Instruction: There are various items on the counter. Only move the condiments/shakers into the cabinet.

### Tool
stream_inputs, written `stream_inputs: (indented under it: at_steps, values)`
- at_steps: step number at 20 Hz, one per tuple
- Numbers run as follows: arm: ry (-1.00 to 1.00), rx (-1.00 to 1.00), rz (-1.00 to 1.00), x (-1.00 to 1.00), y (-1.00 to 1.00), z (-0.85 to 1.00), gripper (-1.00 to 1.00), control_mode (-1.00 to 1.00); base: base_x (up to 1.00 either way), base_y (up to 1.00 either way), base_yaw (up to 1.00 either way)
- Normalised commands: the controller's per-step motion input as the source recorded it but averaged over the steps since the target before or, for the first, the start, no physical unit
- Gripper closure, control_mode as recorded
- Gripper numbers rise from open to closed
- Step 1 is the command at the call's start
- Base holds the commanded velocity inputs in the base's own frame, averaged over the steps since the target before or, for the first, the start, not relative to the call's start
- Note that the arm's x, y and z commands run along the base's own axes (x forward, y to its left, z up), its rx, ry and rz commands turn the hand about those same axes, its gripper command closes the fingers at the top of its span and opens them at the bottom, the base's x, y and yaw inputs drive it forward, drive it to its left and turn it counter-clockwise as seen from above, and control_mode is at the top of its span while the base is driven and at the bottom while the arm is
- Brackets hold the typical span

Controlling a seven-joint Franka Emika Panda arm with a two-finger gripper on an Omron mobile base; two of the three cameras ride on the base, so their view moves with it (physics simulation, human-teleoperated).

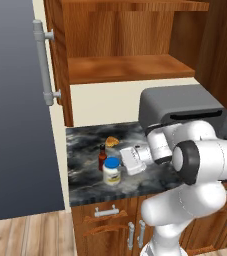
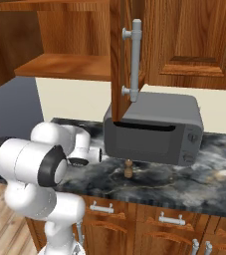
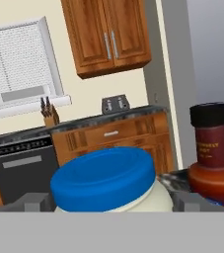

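Sauce bottle point(image 1: 102, 157) crowds jar point(image 1: 112, 170); shelf point(image 1: 125, 67) apparently open.

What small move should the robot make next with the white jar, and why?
Probably close the fingers on the blue-lidded white jar. In the hand view the jar sits between the open fingers, the red sauce bottle stands just beside it, and in the left base view the cabinet shelf is bare.

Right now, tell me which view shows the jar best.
The left base view: the whole jar stands on the counter beside the bottle. The hand view crops it to lid and shoulder.
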Motion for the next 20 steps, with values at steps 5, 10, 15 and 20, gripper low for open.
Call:
stream_inputs:
  at_steps: [5, 10, 15, 20]
  values:
    - [-0.07, 0.06, -0.23, -0.53, 0.0, 0.97, 1.0, -1.0, 0.0, 0.0, 0.0]
    - [-0.01, 0.09, -0.33, -0.51, -0.07, 1.0, 1.0, -1.0, 0.0, 0.0, 0.0]
    - [-0.01, 0.04, -0.32, -0.41, -0.06, 1.0, 1.0, -1.0, 0.0, 0.0, 0.0]
    - [-0.01, 0.0, -0.22, -0.38, 0.0, 1.0, 1.0, -1.0, 0.0, 0.0, 0.0]
